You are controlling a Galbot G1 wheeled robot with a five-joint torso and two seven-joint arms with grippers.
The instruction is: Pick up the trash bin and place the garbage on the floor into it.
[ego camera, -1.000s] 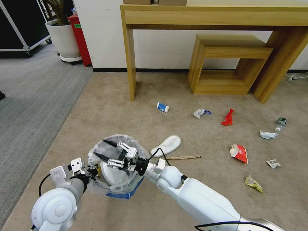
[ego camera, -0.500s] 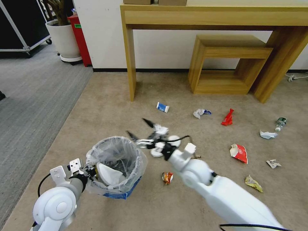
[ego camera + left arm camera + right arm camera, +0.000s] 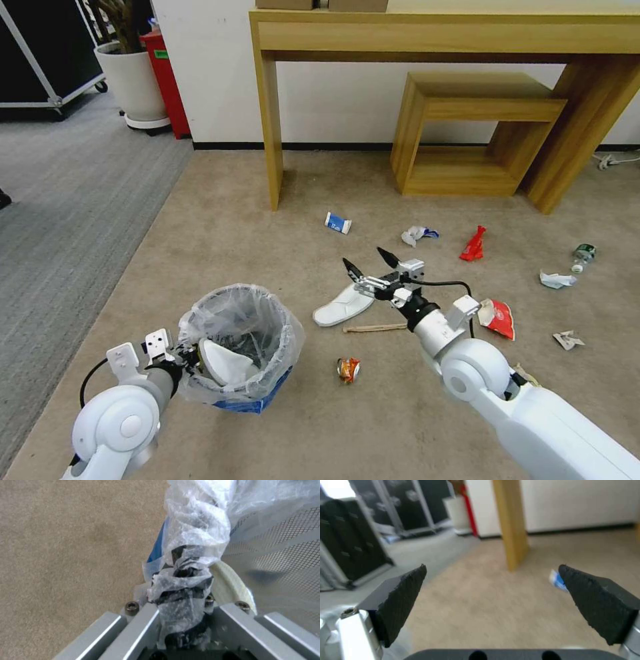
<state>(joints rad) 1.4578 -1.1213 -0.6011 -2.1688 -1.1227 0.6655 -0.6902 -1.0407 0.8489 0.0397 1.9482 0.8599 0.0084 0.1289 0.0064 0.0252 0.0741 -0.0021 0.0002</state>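
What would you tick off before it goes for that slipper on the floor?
1. Left pincer grips the bin by its bag-covered rim: ok.
2. Bin upright, mouth open: ok.
3. Right pincer open and empty: ok.
4. Slipper on the carpet, nothing on top of it: ok.
5. Stick beside the slipper, apart from it: ok.
6. Room left in the bin, which already holds one white slipper: ok, by the look of it.

Crinkled clear plastic bag (image 3: 267,327) — matt carpet (image 3: 220,227)
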